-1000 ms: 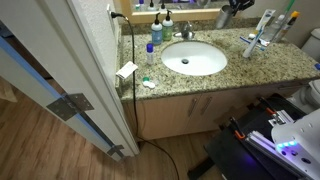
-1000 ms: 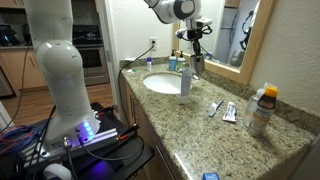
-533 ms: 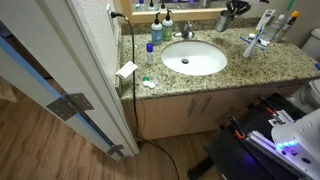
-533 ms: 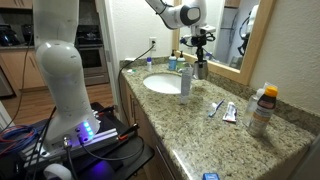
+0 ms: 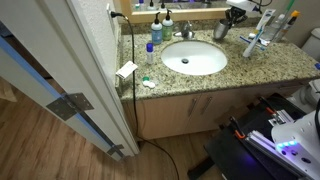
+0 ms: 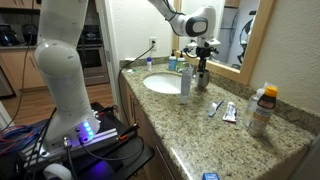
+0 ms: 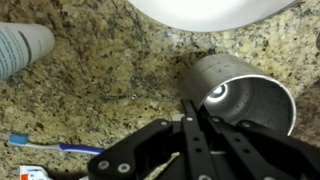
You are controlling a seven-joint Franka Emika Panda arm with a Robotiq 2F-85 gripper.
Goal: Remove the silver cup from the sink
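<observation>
1. Black tool (image 7: 192,103) has its fingers drawn close together, pinching the near wall of the small dull grey metal cup (image 7: 245,95) at the rim, as the wrist view shows.
2. The cup is out of the white oval basin (image 7: 200,10), upright over the speckled beige granite worktop (image 7: 110,80) just beside the basin's edge; whether its base touches the stone cannot be told.
3. In both exterior views the tool (image 6: 203,64) comes down from above onto the cup (image 6: 202,80), at the basin's (image 5: 205,62) back corner, to one side of the chrome faucet (image 5: 186,32).
4. A tall pale bottle (image 6: 185,83) stands near the cup.
5. A blue-handled toothbrush (image 7: 45,148) lies flat on the worktop, apart from the cup.
</observation>
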